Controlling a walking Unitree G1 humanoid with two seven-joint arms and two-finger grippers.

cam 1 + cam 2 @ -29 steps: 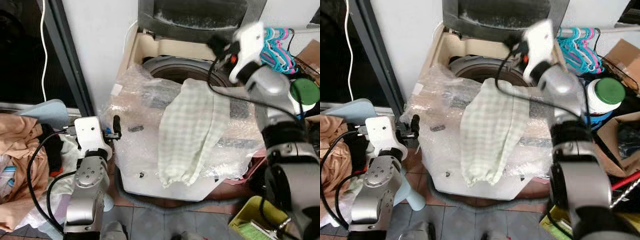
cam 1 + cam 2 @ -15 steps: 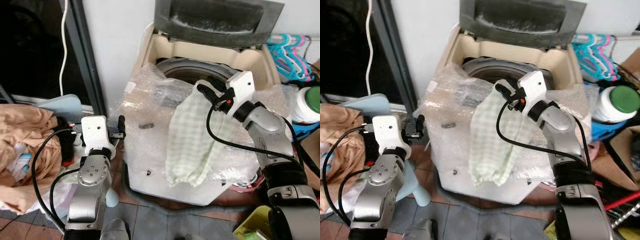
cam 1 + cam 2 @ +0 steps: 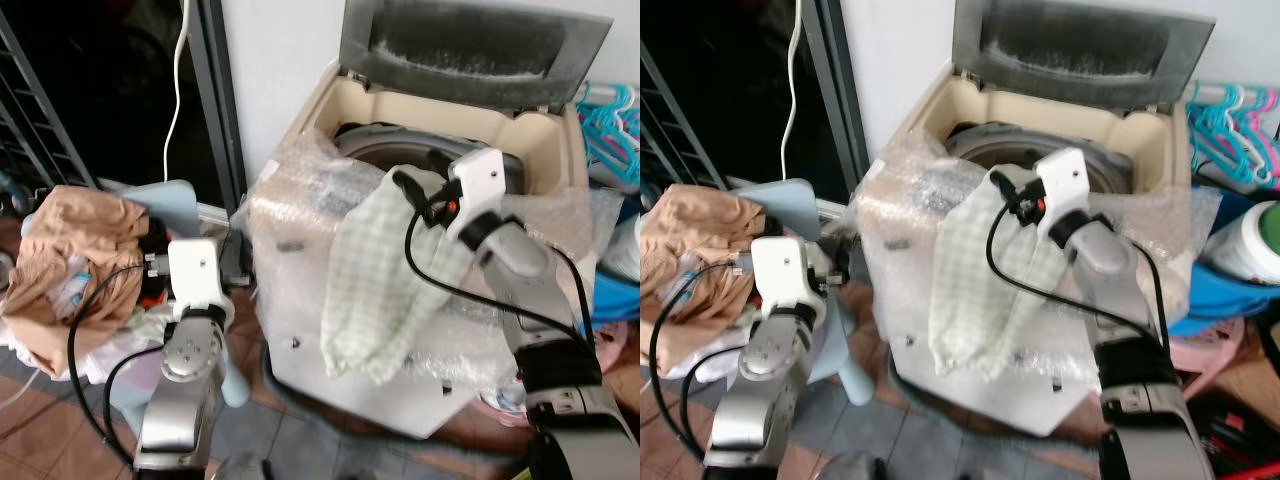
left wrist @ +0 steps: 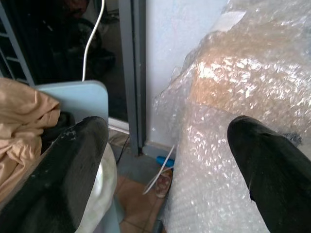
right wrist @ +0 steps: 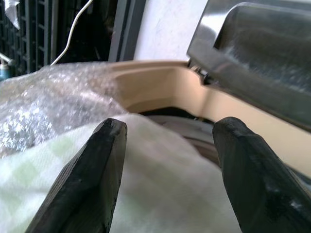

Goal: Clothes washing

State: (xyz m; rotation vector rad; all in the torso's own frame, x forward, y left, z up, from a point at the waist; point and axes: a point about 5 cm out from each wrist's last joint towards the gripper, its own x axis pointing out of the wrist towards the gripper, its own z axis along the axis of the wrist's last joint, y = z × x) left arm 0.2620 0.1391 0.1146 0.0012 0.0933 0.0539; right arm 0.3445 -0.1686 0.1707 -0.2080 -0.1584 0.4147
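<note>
A pale green checked cloth point(image 3: 375, 270) hangs over the front rim of a top-loading washing machine point(image 3: 300, 260) wrapped in bubble wrap, its lid point(image 3: 470, 45) raised. My right gripper point(image 5: 167, 131) is open, its fingers point(image 5: 92, 174) standing apart just over the cloth's top edge at the rim, with the drum point(image 3: 385, 150) behind. My left gripper point(image 4: 170, 131) is open and holds nothing. It sits low beside the machine's left side, facing the bubble wrap point(image 4: 243, 97).
A heap of orange clothes point(image 3: 80, 240) lies on the left by a light blue stool point(image 3: 150, 195). Behind is a dark doorway with a white cable point(image 3: 175, 90). Teal and pink hangers point(image 3: 610, 120) and a white jar with a green lid point(image 3: 1255, 250) crowd the right.
My right gripper has come down from up near the hangers to the top of the cloth on the rim. The camera has shifted, showing more of the left side. The left arm has moved sideways at the same height.
</note>
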